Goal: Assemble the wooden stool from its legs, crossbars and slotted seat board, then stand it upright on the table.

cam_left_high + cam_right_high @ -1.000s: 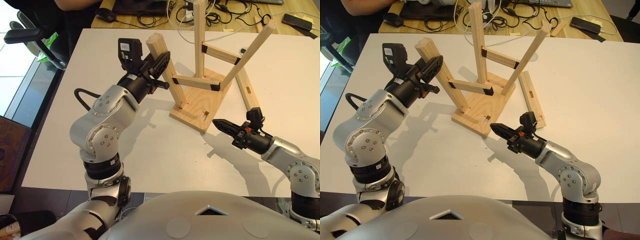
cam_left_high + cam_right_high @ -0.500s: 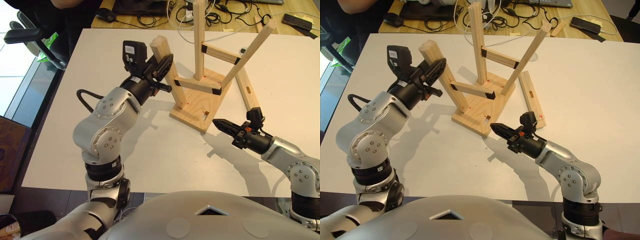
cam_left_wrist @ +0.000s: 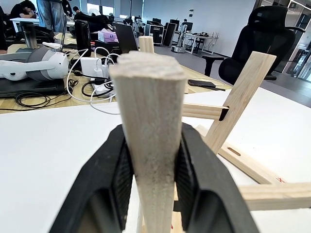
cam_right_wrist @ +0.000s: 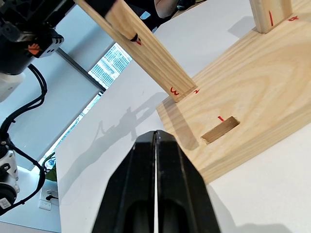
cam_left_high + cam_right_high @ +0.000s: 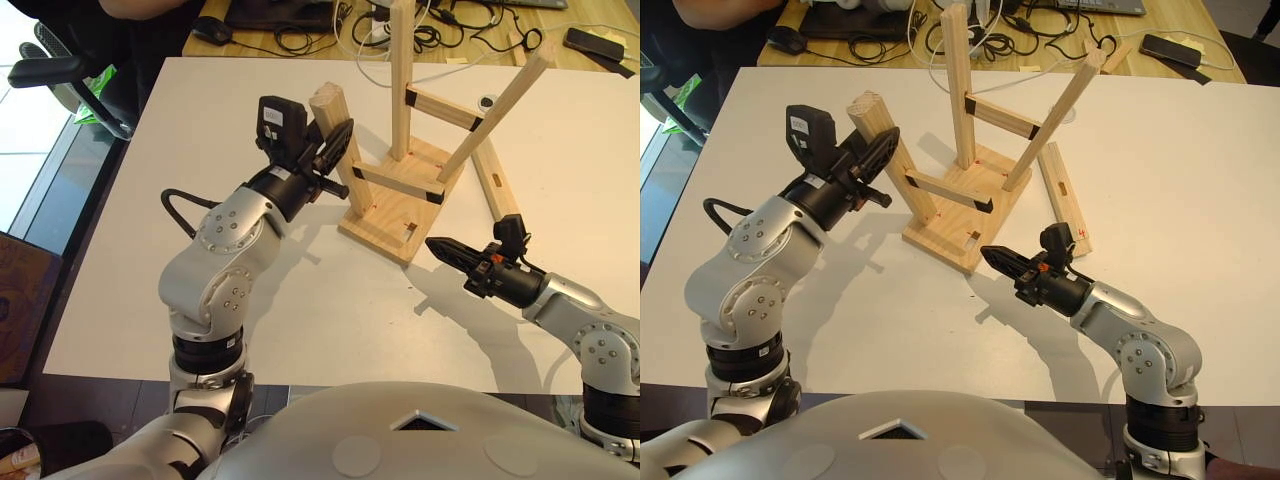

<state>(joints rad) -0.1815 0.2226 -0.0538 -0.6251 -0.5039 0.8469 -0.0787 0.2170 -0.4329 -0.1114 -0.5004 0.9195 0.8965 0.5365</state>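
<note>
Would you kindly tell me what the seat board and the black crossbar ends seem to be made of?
Seat board: pale, apparently unvarnished wood, visible grain. Black crossbar ends: probably tape or plastic caps, matte; the look leaves it open.

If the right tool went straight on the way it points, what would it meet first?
Probably the seat board's near edge, by its empty slot; the right tool aims at it, though its height is unclear.

The pale seat board (image 5: 385, 236) lies flat on the counter (image 5: 300, 300), with one slot (image 5: 408, 228) open. Three legs stand in it: a leaning left leg (image 5: 328, 105), an upright middle leg (image 5: 400, 70) and a slanting right leg (image 5: 500, 105). Two crossbars (image 5: 395, 182) link them. A fourth leg (image 5: 493, 185) lies flat beside the board.
</note>
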